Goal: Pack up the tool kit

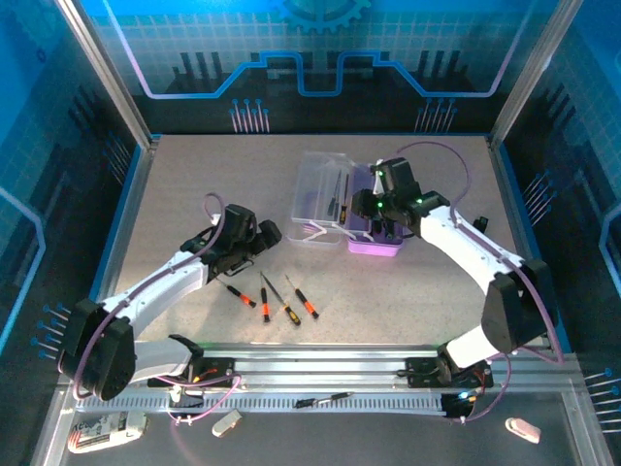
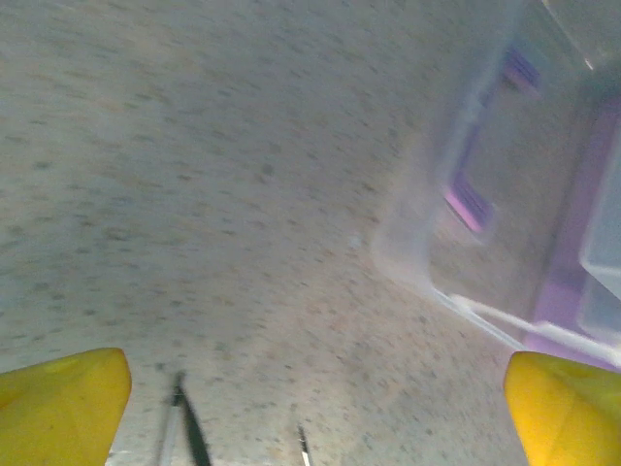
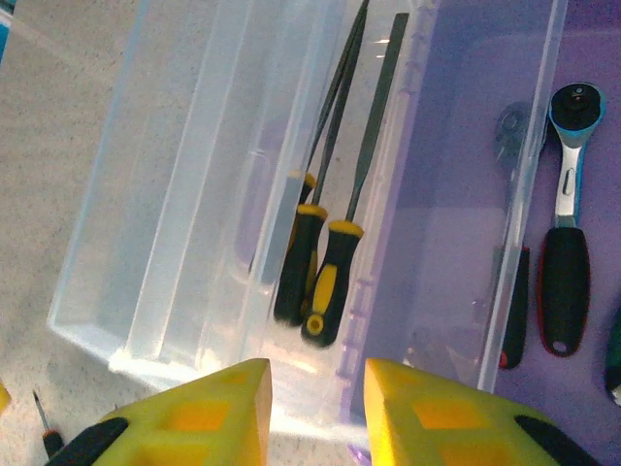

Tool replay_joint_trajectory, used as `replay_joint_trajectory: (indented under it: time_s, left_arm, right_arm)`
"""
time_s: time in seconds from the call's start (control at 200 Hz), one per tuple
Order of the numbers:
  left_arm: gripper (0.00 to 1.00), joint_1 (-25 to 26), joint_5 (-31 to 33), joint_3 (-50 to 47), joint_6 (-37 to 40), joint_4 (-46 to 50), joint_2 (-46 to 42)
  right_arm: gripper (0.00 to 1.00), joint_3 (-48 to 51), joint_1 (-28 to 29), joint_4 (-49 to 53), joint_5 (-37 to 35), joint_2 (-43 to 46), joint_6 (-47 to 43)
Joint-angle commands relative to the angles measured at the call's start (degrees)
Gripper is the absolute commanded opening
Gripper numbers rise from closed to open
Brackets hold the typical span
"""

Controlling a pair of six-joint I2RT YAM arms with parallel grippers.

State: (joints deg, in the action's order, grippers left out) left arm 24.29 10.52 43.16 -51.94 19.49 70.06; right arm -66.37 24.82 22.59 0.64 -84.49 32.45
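Right pincer (image 3: 315,408) hovered over the open case (image 1: 320,194), fingers narrowly parted, nothing between. Left pincer (image 1: 254,238) gaped wide, empty, left of the case. Loose screwdrivers (image 1: 264,305) lay on the desk (image 1: 194,184) near the case's front-left; probably light, stiff, roll-prone, so pinch mid-handle

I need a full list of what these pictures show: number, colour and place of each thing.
case: one, purple base, clear lid open, back of table
tools in lid: three, black-and-yellow handles
ratchets: two, blue and grey heads, black handles, in purple base
loose screwdrivers: four, black with orange or yellow, before the case
screwdriver: one, dark, front rail
white objects: three, front ledge
left arm: white and black, yellow jaws wide open, beside loose screwdrivers
right arm: white and black, yellow jaws apart, empty, over case
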Motion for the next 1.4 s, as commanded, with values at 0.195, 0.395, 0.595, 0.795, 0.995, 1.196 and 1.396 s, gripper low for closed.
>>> replay_joint_trajectory:
  time_s: [0.195,0.395,0.595,0.795,0.995,1.196,1.396]
  left_arm:
    - [0.99,-1.6,17.8,-8.0,-9.9,1.8,-14.4]
    - [0.99,-1.6,24.1,-10.0,-13.3,3.2,-18.7]
    - [0.99,-1.7,24.8,-11.2,-13.1,3.9,-20.2]
    - [0.99,-1.6,24.8,-13.2,-14.2,7.7,-22.6]
    - [0.99,-1.9,26.2,-15.6,-15.0,8.5,-26.4]
    - [0.99,-3.2,29.5,-14.2,-12.0,10.6,-28.8]
    - [0.99,-4.7,29.1,-13.8,-10.6,10.0,-30.8]
  right_arm:
    - [0.36,2.5,12.1,8.4,-13.4,10.2,-7.9]
    - [0.38,1.7,20.0,9.3,-17.2,7.7,-6.3]
    - [0.38,-1.2,28.0,10.5,-18.5,2.0,-5.7]
    - [0.38,-5.8,33.9,13.0,-17.4,-6.0,-5.3]
    - [0.35,-10.4,38.7,17.5,-16.7,-14.3,-6.1]
    - [0.42,-12.5,42.1,20.7,-12.7,-20.0,-6.3]
    - [0.43,-15.4,43.9,22.2,-11.3,-24.8,-5.7]
